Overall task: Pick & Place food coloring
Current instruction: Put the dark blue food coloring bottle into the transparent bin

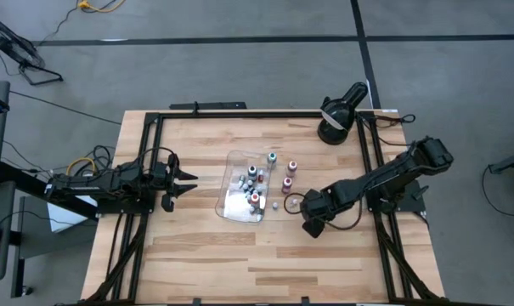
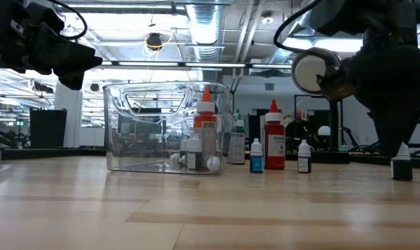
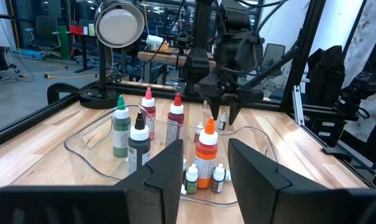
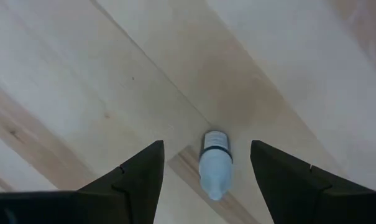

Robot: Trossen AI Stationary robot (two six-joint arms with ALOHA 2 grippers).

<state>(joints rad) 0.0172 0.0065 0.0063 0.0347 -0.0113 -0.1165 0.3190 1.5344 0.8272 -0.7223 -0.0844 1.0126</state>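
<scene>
Right gripper (image 4: 203, 171) hangs jaws apart over one upright food coloring bottle (image 4: 214, 163) on the table (image 1: 197, 255), beside the tray (image 1: 231, 208). Likely light, rigid, tippy: grasp the body. Left gripper (image 1: 189, 181) waits, jaws apart.

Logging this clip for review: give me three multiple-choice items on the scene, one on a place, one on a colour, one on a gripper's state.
1. Where does the black lamp stand?
A. far right corner of the table
B. inside the tray
C. beside the left arm

2. What colour is the cap of the tall bottle in the clear tray?
A. blue
B. orange
C. black

3. How is the right gripper?
A. shut on a bottle
B. open above a small bottle
C. out of view

Answers: 1 A, the high view shows it there. 2 B, clear in the left wrist view. 3 B, its fingers stand apart either side of the small bottle standing on the table.
</scene>
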